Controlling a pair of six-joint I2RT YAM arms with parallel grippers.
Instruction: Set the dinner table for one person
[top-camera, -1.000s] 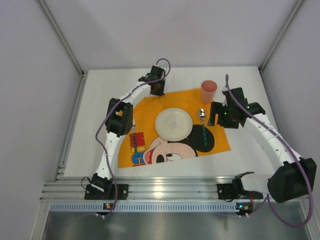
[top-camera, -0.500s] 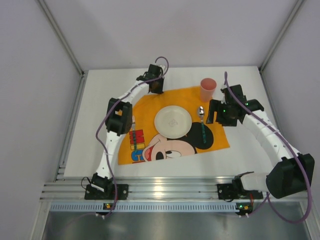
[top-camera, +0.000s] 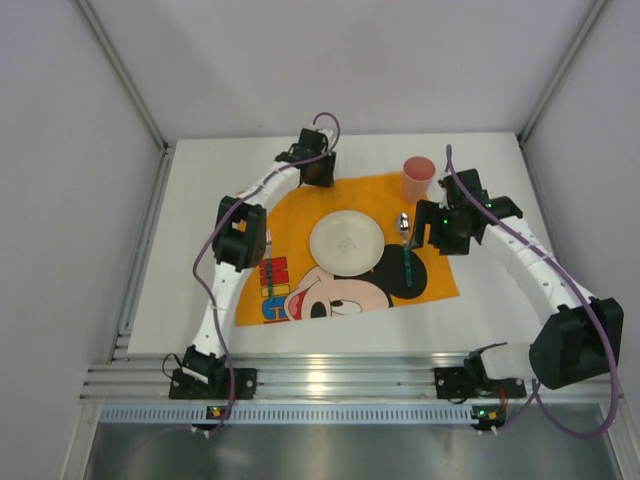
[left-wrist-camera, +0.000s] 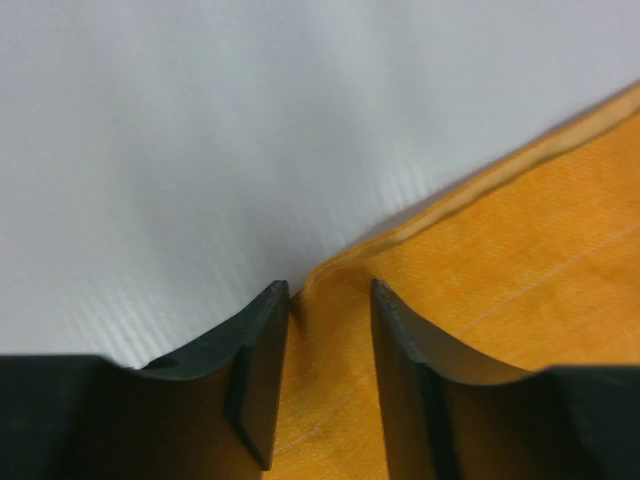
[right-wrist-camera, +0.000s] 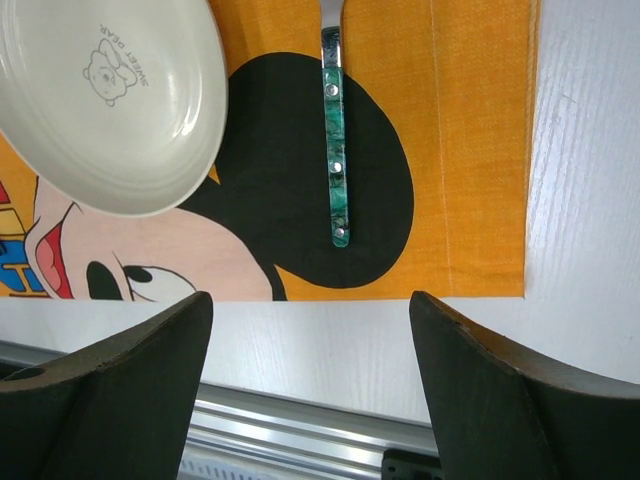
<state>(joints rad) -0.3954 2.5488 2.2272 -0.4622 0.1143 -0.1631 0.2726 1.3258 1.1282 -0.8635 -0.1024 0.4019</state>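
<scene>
The orange Mickey Mouse placemat (top-camera: 290, 225) lies on the white dinner table (top-camera: 195, 200). On it are a cream plate (top-camera: 346, 244) and a spoon with a green handle (top-camera: 406, 255). A pink cup (top-camera: 418, 178) stands on the table at the mat's far right corner. My left gripper (top-camera: 318, 178) is at the mat's far corner, opening around the cloth edge (left-wrist-camera: 340, 330), which is bunched between the fingers. My right gripper (top-camera: 445, 232) is open and empty above the mat's right side. Its wrist view shows the plate (right-wrist-camera: 110, 100), spoon (right-wrist-camera: 335, 150) and mat (right-wrist-camera: 470, 150).
A metal rail (top-camera: 330, 380) runs along the table's near edge, with both arm bases on it. Grey walls close in the left, far and right sides. Bare white table (right-wrist-camera: 580, 200) lies right of the mat.
The left gripper has dragged the mat's far corner slightly, and the mat, plate and spoon shifted a little away from the near edge. The right gripper moved slightly left.
</scene>
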